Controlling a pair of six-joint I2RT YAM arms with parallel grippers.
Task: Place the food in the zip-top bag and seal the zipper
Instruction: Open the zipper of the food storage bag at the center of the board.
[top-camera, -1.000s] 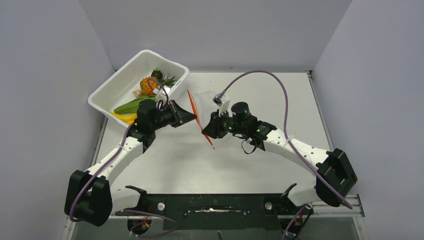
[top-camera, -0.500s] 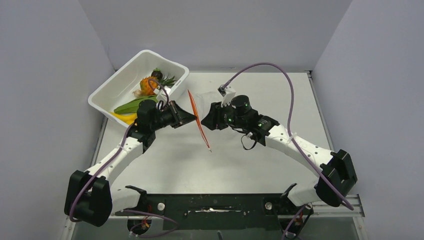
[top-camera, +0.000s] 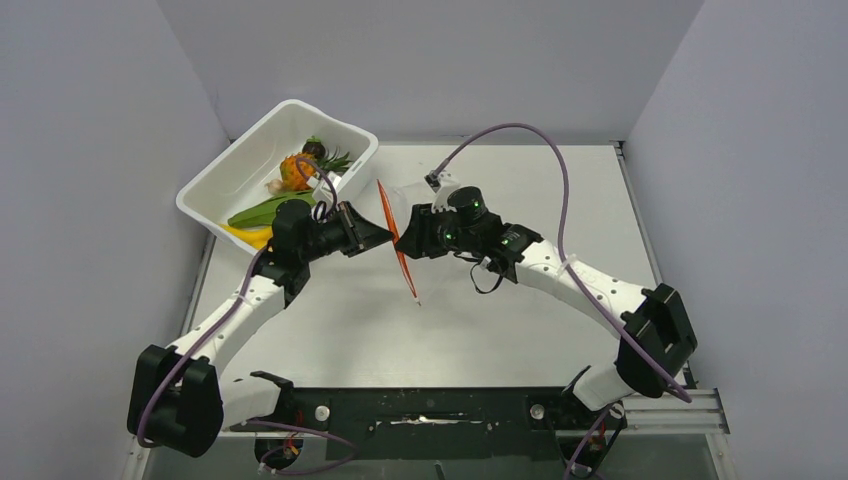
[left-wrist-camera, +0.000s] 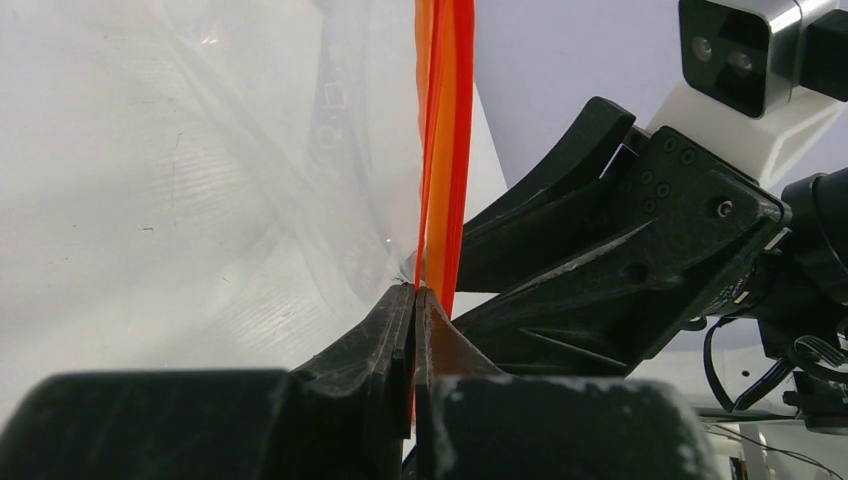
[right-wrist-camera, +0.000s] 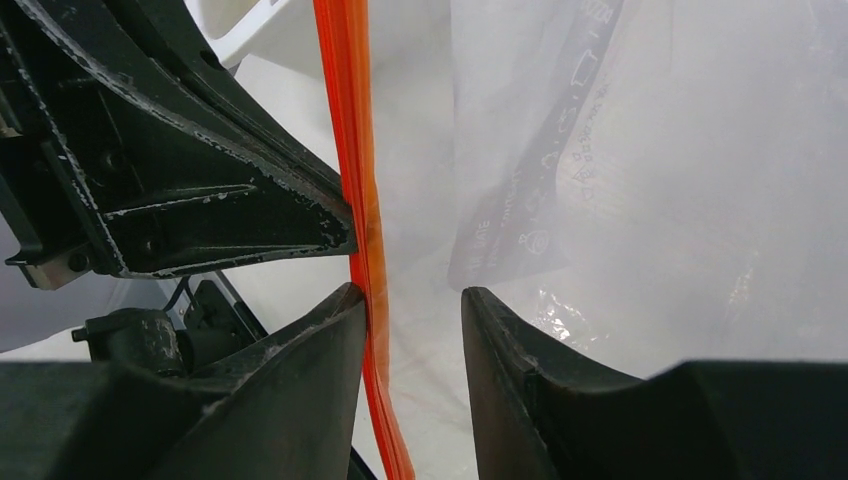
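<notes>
Since a second ago the right gripper (top-camera: 408, 236) has opened its jaws and shifted nearer to the white tub (top-camera: 247, 141); the zipper (top-camera: 399, 247) now passes between its spread jaws. The left gripper (top-camera: 386, 236) is clenched on this red strip, holding the zip-top bag (top-camera: 413, 196) upright just beside the tub. All the food (top-camera: 296, 172) lies inside the tub, so filling and sealing are both not yet done.

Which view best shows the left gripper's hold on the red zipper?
Left wrist: close up, the left gripper has its jaws pinched shut on the zipper. The right wrist view shows the left gripper's tip against the strip; the top view shows the same spot, too small to judge.
</notes>
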